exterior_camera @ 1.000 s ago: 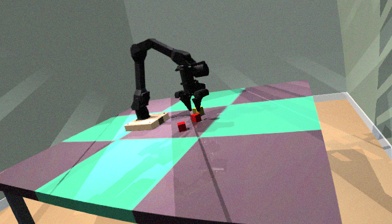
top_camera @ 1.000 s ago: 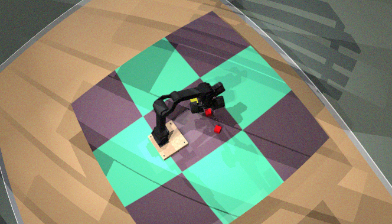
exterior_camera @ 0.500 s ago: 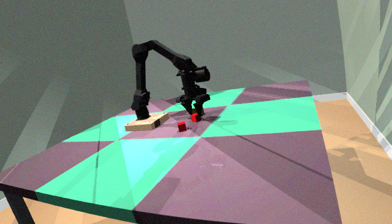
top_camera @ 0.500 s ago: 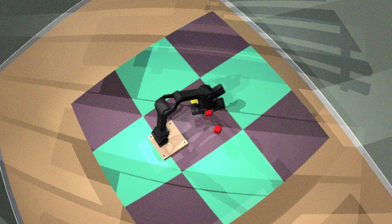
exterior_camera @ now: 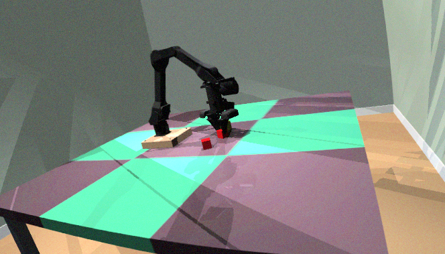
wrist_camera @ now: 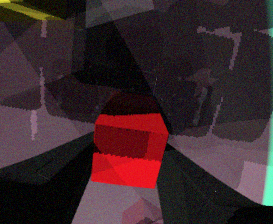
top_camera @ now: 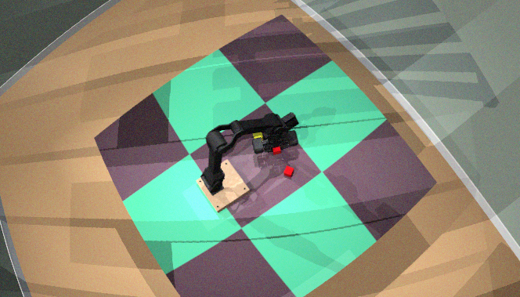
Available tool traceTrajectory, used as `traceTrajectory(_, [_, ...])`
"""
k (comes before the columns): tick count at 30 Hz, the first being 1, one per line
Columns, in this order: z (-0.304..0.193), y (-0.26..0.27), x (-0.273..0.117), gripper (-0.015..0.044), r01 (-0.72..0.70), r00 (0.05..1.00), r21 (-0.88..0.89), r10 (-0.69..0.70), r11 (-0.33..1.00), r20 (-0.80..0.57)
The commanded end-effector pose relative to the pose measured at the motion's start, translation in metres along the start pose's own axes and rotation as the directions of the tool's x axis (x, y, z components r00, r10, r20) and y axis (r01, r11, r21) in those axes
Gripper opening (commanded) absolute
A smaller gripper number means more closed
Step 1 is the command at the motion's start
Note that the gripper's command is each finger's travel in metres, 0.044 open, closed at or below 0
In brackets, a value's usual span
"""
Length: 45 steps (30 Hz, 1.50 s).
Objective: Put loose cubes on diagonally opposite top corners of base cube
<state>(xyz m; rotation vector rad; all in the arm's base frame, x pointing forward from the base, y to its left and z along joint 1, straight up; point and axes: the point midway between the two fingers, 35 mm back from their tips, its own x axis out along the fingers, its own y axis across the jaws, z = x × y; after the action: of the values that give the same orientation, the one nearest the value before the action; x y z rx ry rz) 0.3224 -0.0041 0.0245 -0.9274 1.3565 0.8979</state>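
Note:
The yellow base cube stands behind the gripper, partly hidden in the exterior view. Only its edge shows at the top left of the wrist view. One red cube is low at the table, a short way from the base cube. My gripper points down over it and is shut on it, with a dark finger against each side in the wrist view. The other red cube lies apart on the table, nearer the front in the exterior view.
The arm's wooden mounting board lies on the checkered table, to the left of the cubes in the top and exterior views. The arm arches over from it. The gripper body hangs close beside the yellow cube.

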Motion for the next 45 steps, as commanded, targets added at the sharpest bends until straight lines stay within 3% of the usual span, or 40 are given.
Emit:
traceTrajectory(1, [0.001,-0.001,-0.007,0.0105,-0.001,1.0,-0.007,0.001,1.0,0.005])
traceTrajectory(33, [0.001,-0.001,-0.107,0.0105,-0.001,1.0,-0.007,0.001,1.0,0.005])
traceTrajectory(45, [0.019,0.018,-0.1,0.0105,-0.003,1.0,0.162,0.002,0.987,0.007])
